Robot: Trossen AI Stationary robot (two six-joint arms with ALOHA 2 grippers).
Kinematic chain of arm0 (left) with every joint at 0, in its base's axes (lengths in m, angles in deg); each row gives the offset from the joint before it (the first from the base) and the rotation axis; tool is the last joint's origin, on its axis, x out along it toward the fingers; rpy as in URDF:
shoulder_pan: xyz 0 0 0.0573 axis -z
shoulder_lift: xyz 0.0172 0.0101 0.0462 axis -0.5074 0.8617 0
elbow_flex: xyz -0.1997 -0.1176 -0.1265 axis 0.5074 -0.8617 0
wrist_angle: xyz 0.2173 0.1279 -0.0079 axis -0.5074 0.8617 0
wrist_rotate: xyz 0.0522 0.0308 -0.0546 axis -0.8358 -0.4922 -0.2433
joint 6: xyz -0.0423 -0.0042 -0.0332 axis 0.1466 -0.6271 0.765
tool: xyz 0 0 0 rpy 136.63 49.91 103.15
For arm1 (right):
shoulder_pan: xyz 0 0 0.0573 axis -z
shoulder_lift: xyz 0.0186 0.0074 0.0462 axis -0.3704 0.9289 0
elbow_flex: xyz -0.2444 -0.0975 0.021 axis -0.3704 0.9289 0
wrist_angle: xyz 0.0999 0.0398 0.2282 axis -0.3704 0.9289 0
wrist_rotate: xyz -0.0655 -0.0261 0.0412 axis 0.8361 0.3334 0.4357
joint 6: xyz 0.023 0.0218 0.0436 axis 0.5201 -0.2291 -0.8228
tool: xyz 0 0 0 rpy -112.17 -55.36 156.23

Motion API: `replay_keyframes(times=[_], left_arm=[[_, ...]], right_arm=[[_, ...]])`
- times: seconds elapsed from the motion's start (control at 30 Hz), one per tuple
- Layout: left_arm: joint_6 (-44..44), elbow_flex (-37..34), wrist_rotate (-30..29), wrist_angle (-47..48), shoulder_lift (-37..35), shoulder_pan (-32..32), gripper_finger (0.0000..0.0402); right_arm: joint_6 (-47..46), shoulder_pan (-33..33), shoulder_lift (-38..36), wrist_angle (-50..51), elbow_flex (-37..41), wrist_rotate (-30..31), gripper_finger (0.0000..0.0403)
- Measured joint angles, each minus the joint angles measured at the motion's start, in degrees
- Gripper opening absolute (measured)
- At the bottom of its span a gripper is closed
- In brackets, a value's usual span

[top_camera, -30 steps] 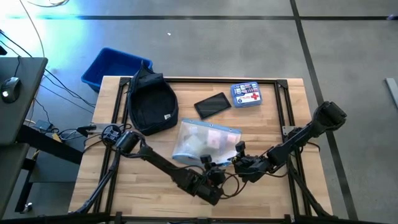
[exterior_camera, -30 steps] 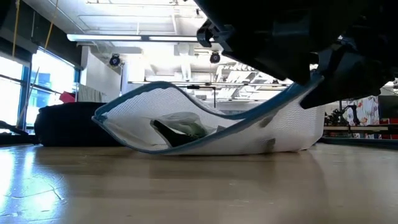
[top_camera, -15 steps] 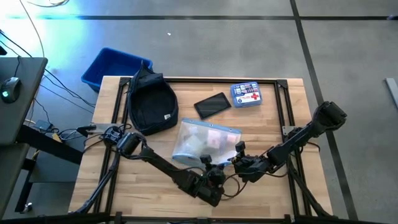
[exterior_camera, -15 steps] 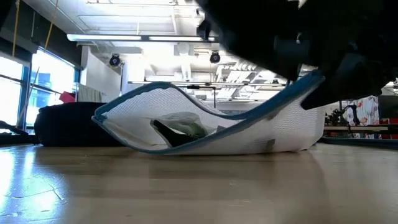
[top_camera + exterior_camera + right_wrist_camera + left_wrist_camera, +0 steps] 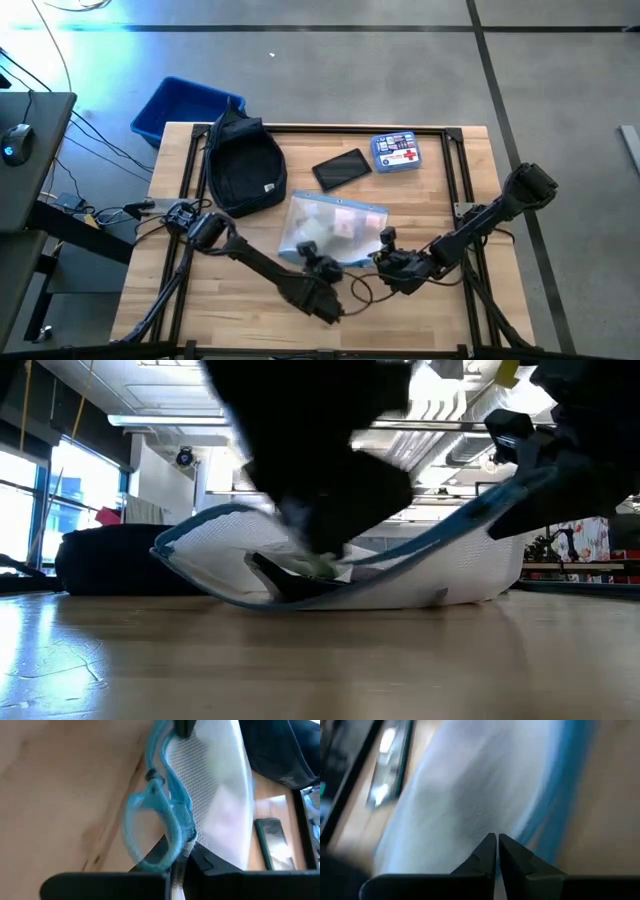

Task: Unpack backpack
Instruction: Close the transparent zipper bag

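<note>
A white mesh pouch with blue trim lies at the table's middle, its near right corner raised. My right gripper is shut on that corner. My left gripper is shut and tipped down over the pouch's near edge; it shows as a dark blur in the low view. The dark navy backpack lies flat at the far left, touched by neither gripper. My left gripper has its shut fingertips in the air above the pouch's near edge, slanting down from the near side. My right gripper pinches the pouch's blue-trimmed edge at its near right corner, beside a blue cord loop. The fingers slant down from the near right. That corner is lifted off the table; the rest of the pouch lies on it.
A flat black case and a blue first-aid box lie at the far side. A bright blue bin stands off the far left corner. Bare wood lies along the near edge.
My left gripper has swung from the near side toward the table's left and far edge over the pouch, tipping its fingers downward. In the low view its dark shape has come down over the pouch's middle. The pouch's raised right corner has stayed up.
</note>
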Motion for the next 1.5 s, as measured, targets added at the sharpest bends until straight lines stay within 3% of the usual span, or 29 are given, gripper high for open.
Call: replay_keyframes(times=[0.13, 0.23, 0.37, 0.5, 0.63, 0.83, 1.0, 1.13, 1.33, 1.5], left_arm=[[10.9, 0.0, 1.3, 9.8, 0.0, 0.0, 0.0000], [10.8, 0.0, -0.4, 7.1, 0.0, 0.7, 0.0000], [-4.3, 0.0, -3.3, -9.2, 0.0, 2.1, 0.0000], [-21.2, 0.0, -1.3, -28.6, 0.1, 2.1, 0.0009], [-25.4, 0.1, 3.5, -40.2, 1.0, 0.2, 0.0038], [-19.6, 0.0, 12.4, -39.0, 2.6, -3.9, 0.0109], [-18.8, 0.0, 12.5, -39.3, 3.0, -5.3, 0.0166], [-18.8, 0.0, 10.5, -42.2, 3.0, -5.4, 0.0186], [-21.5, 0.0, 6.9, -45.0, 3.0, -4.7, 0.0160], [-19.6, 0.0, 6.7, -41.5, 3.0, -4.5, 0.0053]], right_arm=[[-0.9, -1.0, 0.0, 1.7, 0.0, 1.7, 0.0000], [-1.0, -1.1, 0.0, 1.6, 0.0, 1.8, 0.0000], [-1.0, -1.1, 0.0, 1.2, 0.0, 1.8, 0.0000], [-1.0, -1.1, 0.0, 0.6, 0.0, 1.8, 0.0000], [0.2, -1.1, 0.0, -1.4, 0.0, 1.8, 0.0000], [1.1, -1.0, 0.0, -2.5, 0.0, 1.7, 0.0000], [1.4, -1.0, 0.0, -2.8, 0.0, 1.5, 0.0000], [1.4, -1.0, 0.0, -3.2, 0.0, 1.2, 0.0000], [1.4, -1.0, 0.0, -3.3, 0.0, 1.2, 0.0000], [1.4, -1.0, 0.0, -3.1, 0.0, 1.1, 0.0000]])
